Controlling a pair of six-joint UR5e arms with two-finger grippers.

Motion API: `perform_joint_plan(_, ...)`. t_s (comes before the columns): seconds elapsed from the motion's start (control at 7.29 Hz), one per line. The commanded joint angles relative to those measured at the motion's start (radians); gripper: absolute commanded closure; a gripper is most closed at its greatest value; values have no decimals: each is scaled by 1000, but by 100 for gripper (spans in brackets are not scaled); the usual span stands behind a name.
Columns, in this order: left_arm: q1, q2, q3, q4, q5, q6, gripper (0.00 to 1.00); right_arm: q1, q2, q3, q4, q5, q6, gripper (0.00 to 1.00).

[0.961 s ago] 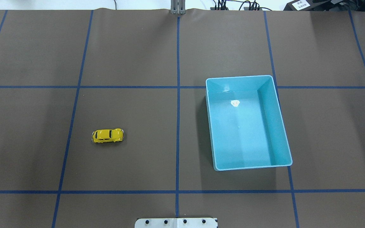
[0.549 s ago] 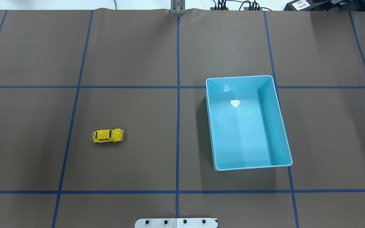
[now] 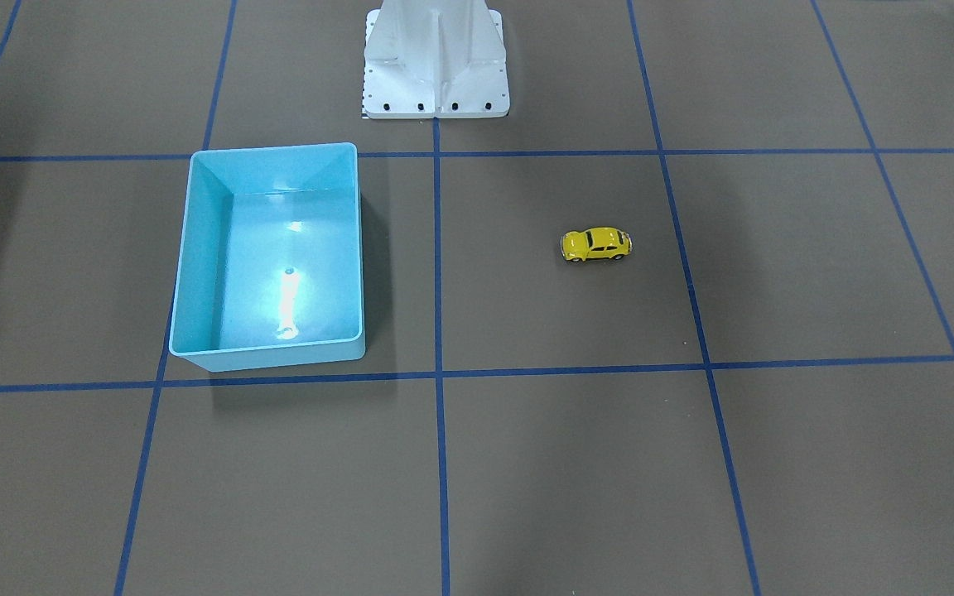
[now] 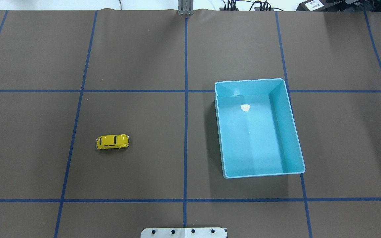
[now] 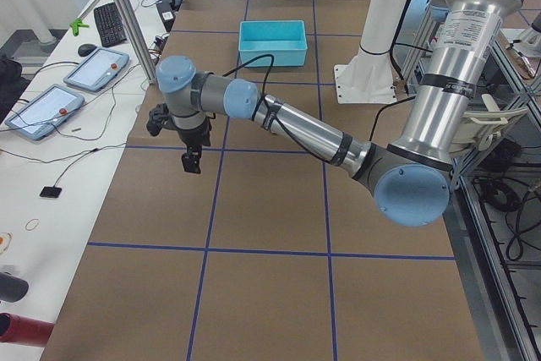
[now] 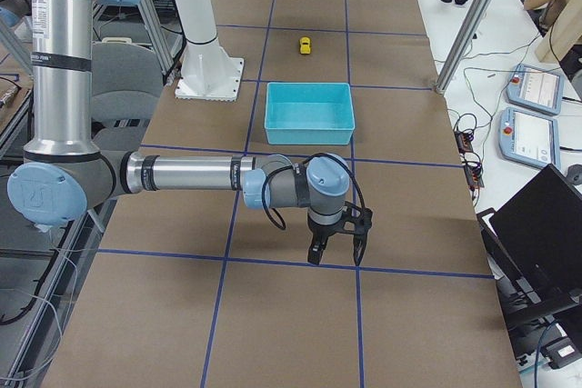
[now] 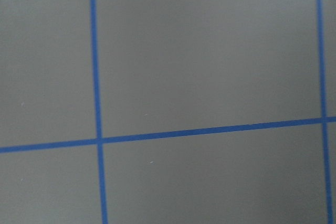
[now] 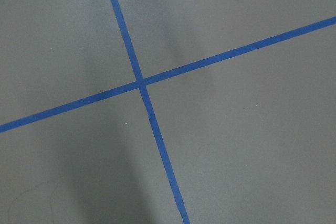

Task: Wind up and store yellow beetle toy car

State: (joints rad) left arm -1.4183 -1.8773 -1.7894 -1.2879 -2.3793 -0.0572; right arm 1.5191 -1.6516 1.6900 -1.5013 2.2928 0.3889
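Observation:
The yellow beetle toy car (image 4: 112, 141) stands on its wheels on the brown mat, left of the centre line; it also shows in the front-facing view (image 3: 596, 244) and far off in the right exterior view (image 6: 306, 44). The light blue bin (image 4: 249, 80) sits empty on the right half, also seen in the front-facing view (image 3: 274, 149). My left gripper (image 5: 193, 162) hangs over the mat at the table's left end, far from the car. My right gripper (image 6: 334, 259) hangs over the mat past the bin. Both are open. Both wrist views show only mat and blue tape.
The white robot base (image 3: 436, 58) stands at the table's near edge. Blue tape lines grid the mat. Tablets and cables lie on a side desk (image 5: 93, 69) beyond the table's far edge. A metal post (image 5: 131, 14) rises at the middle of the far edge.

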Motion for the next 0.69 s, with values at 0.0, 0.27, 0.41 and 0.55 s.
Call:
perform_joint_plan(0.0, 178, -20, -207, 9, 5, 8, 0, -14, -34, 23, -4, -9, -182, 0)
perform_joint_plan(0.27, 342, -48, -301, 12, 12, 11, 0, -22, -34, 28, -5, -10, -220, 0)
perform_joint_plan(0.41, 416, -65, -342, 15, 62, 11, 0, -23, -33, 28, -5, 0, -217, 0)
perform_joint_plan(0.55, 505, -65, -396, 16, 151, 19, 0, -45, -27, 28, -5, -7, -217, 0)
